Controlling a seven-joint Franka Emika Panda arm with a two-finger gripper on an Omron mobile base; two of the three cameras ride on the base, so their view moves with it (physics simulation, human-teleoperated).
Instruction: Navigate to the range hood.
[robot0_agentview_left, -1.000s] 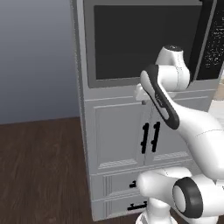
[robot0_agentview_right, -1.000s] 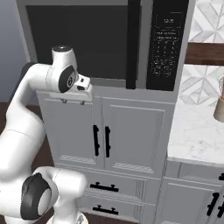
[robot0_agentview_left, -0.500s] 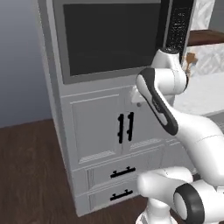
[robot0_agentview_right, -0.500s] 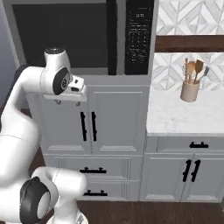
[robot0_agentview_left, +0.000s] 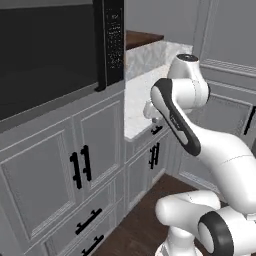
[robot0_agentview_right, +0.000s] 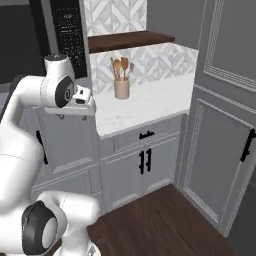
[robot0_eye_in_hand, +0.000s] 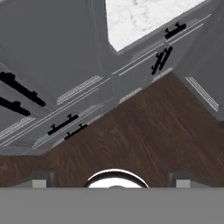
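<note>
At nine o'clock stands the built-in microwave (robot0_agentview_left: 50, 55) over grey cupboard doors (robot0_agentview_left: 55, 170). Toward twelve, the white marble counter (robot0_agentview_right: 150, 102) carries a utensil crock (robot0_agentview_right: 121, 87) beneath a dark wooden shelf (robot0_agentview_right: 132, 41). At three o'clock tall grey panels (robot0_agentview_right: 225, 125) wall the corner. Bare dark floor (robot0_agentview_right: 160, 220) lies open between them. Whether the fingers (robot0_eye_in_hand: 41, 180) are clenched or released, I cannot tell. I cannot make out the range hood.

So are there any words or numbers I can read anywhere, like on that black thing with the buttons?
Button panel of the black oven: rows of tiny pale marks, too small and blurred to read.
Utensil pot on the counter: no writing.
Cupboard doors: no labels.
</note>
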